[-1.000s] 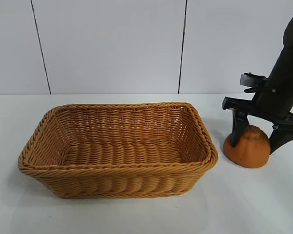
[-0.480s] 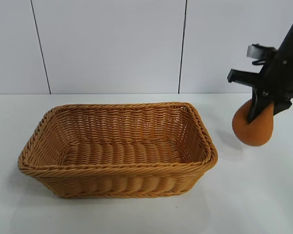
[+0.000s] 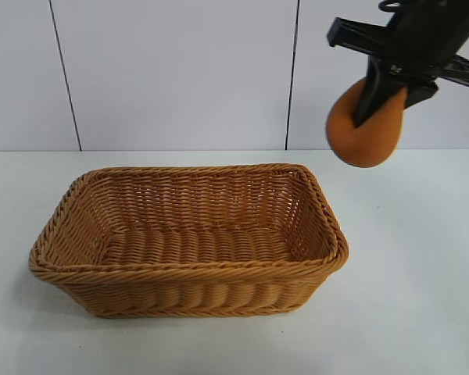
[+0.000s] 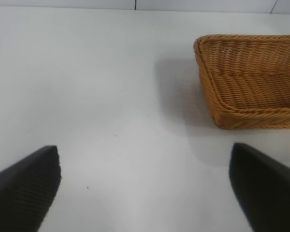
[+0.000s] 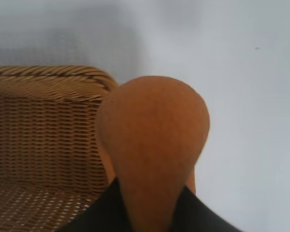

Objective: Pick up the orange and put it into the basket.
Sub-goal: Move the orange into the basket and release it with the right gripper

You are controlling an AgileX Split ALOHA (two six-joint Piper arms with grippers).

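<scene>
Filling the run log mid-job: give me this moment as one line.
phase: carry | right gripper: shut on orange, in the air beside basket's right end | basket: empty | left gripper: open, idle over table

orange up in the air beside the basket

the orange (image 5: 154, 145) fills the middle of the shot, dull and matte, its narrow end pinched between the dark fingers (image 5: 203, 215) of the right gripper (image 5: 152, 212) and its rounded bulk hanging clear of the white table (image 5: 251, 96). just beside the orange sits the basket (image 5: 48, 77), one rounded corner and its braided rim showing, woven wall dropping to an open-weave floor. the fruit overlaps that corner in view, not touching it.
</scene>
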